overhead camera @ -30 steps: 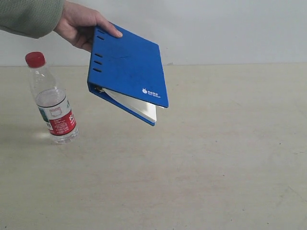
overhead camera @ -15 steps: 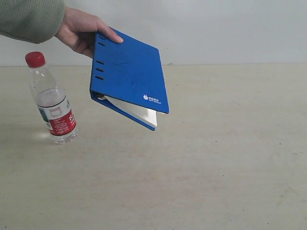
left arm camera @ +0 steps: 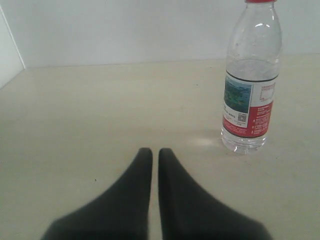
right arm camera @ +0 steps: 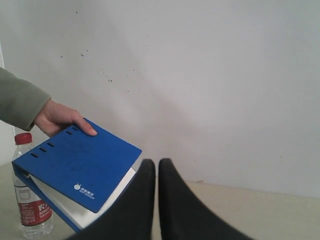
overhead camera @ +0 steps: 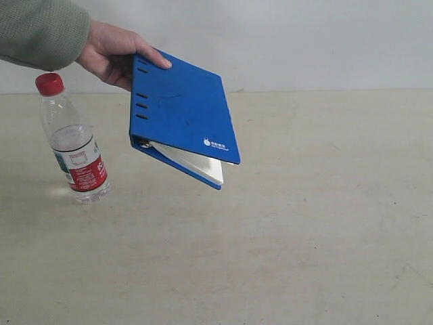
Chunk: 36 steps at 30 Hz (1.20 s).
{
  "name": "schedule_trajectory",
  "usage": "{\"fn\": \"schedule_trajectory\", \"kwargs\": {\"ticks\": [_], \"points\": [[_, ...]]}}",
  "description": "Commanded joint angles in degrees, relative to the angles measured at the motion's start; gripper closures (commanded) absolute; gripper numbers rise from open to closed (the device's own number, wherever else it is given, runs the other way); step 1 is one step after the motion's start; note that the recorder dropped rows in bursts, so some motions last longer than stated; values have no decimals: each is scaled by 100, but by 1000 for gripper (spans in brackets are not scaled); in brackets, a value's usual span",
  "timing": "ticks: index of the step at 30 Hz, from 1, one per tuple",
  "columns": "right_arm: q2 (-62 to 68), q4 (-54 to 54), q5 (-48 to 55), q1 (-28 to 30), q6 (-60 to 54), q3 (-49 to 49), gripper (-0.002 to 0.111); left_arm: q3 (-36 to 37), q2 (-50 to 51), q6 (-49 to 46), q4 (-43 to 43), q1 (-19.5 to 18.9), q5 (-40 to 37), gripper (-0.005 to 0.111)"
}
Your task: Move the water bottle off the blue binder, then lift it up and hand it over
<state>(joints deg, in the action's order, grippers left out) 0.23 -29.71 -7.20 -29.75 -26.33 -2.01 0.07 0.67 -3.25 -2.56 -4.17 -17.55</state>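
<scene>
The water bottle stands upright on the beige table at the left, clear with a red cap and a red-and-white label; it also shows in the left wrist view and the right wrist view. A person's hand holds the blue binder tilted in the air to the right of the bottle, white pages hanging from its lower edge; the binder is apart from the bottle. My left gripper is shut and empty, short of the bottle. My right gripper is shut and empty. Neither gripper shows in the exterior view.
The person's green sleeve reaches in from the upper left. A pale wall rises behind the beige table.
The hand has lowered the binder a little and shifted it slightly to the right. The bottle and both grippers have not moved.
</scene>
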Motion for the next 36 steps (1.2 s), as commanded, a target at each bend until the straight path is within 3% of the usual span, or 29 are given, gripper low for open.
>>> {"fn": "schedule_trajectory", "kwargs": {"ticks": [1,19,24,27,33,36], "points": [[-23,8,-3,-11,30,12,108,-7,-29,-19,20,-20,19,102],[-23,74,-418,-11,-438,136,108,-7,-29,-19,20,-20,28,102],[-23,1337,-181,41,22,201,108,-7,-29,-19,20,-20,28,102],[-23,2004,525,313,344,201,108,-7,-29,-19,20,-20,28,102],[-23,3768,1571,1454,2478,201,108,-7,-29,-19,20,-20,28,102],[-23,3901,1847,1888,2725,201,108,-7,-29,-19,20,-20,28,102]]}}
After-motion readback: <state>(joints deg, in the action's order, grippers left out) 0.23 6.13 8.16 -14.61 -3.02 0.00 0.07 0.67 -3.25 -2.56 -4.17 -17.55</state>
